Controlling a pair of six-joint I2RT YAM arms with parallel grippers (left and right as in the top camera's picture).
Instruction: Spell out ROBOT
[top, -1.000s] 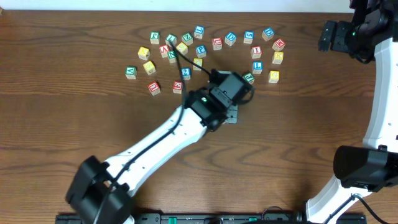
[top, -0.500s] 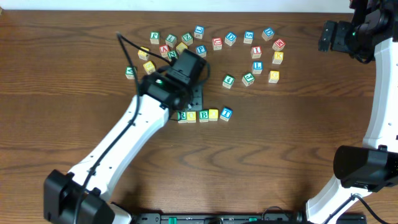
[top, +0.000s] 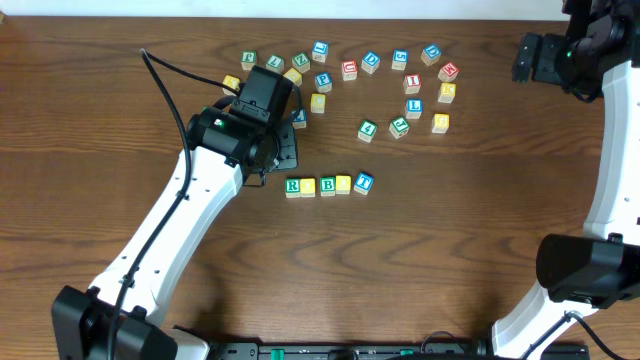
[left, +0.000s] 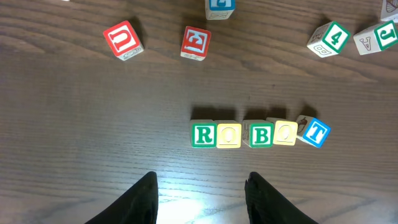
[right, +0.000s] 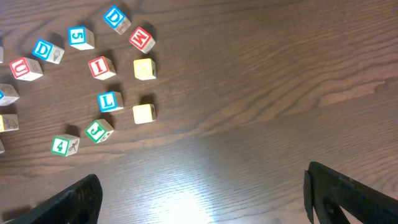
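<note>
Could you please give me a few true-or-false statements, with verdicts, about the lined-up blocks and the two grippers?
1. The row spells ROBOT. True.
2. The T cube sits square with the other four. False: it is turned at an angle.
3. The left gripper holds a cube. False: its jaws are apart and empty.
4. The right gripper is open and holds nothing. True.

The table (left: 74, 93) is smooth dark brown wood with grain lines and a soft shine. The ROBOT cubes (left: 258, 134) look like pale wood with painted faces. The left arm (top: 190, 210) has a shiny white plastic shell. The left gripper (left: 200, 186) has matt black fingers (left: 140, 202).
</note>
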